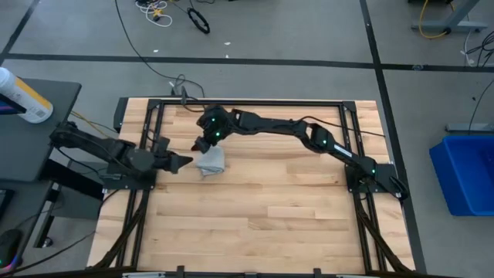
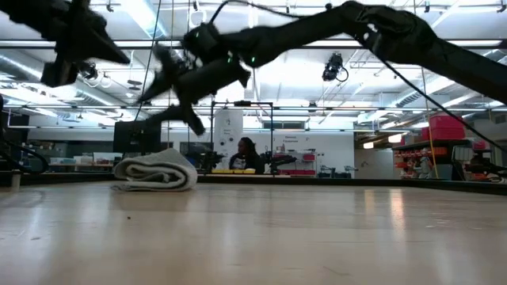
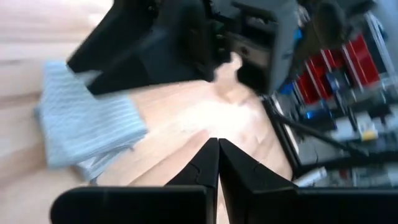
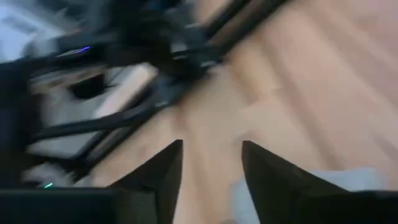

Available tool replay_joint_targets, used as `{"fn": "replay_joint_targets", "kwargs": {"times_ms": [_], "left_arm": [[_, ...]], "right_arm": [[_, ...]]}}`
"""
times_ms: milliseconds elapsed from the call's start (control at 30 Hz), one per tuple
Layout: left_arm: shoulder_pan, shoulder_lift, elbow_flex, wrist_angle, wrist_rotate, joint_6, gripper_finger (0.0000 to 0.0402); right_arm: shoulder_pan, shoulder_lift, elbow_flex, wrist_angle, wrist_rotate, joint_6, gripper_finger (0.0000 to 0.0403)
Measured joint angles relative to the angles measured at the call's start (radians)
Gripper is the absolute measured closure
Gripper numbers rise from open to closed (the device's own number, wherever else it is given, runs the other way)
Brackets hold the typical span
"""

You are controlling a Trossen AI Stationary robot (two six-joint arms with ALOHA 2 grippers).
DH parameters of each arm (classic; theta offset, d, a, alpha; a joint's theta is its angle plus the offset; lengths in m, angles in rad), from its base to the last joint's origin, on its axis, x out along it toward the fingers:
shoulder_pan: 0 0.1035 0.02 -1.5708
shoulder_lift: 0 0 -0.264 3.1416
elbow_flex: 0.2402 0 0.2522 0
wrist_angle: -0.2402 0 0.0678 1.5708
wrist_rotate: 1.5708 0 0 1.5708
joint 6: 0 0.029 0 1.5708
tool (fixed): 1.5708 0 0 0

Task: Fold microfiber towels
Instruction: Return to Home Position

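Observation:
The light grey-blue microfiber towel (image 1: 211,162) lies folded into a small bundle on the wooden table, left of its middle. It also shows in the low view (image 2: 156,172) and the left wrist view (image 3: 87,130). My right gripper (image 1: 202,143) hangs open above the towel's far side, clear of it (image 4: 211,162). The towel's edge shows beside the right gripper's fingers (image 4: 348,180). My left gripper (image 1: 185,162) is shut and empty just left of the towel, raised off the table (image 3: 217,142).
Black frame rails (image 1: 231,102) run round the tabletop. Bare wood (image 1: 262,224) lies near and right of the towel. A blue bin (image 1: 463,174) stands off the table to the right. A person (image 2: 247,154) sits in the room beyond the far edge.

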Motion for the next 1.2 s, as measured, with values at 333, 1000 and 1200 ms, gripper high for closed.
{"fn": "replay_joint_targets", "kwargs": {"times_ms": [333,1000,1200], "left_arm": [[-0.001,-0.002,0.300,-0.182,0.139,0.599,0.0384],[0.000,-0.429,0.550,-0.673,0.033,0.827,0.0384],[0.006,-0.512,0.473,-0.819,0.017,0.760,0.0396]], "right_arm": [[0.079,-0.239,0.000,0.041,-0.190,-0.110,0.0188],[0.038,-0.712,-0.001,-0.661,-0.223,-0.824,0.0329],[0.020,-0.812,-0.073,-0.807,-0.325,-0.978,0.0368]]}}
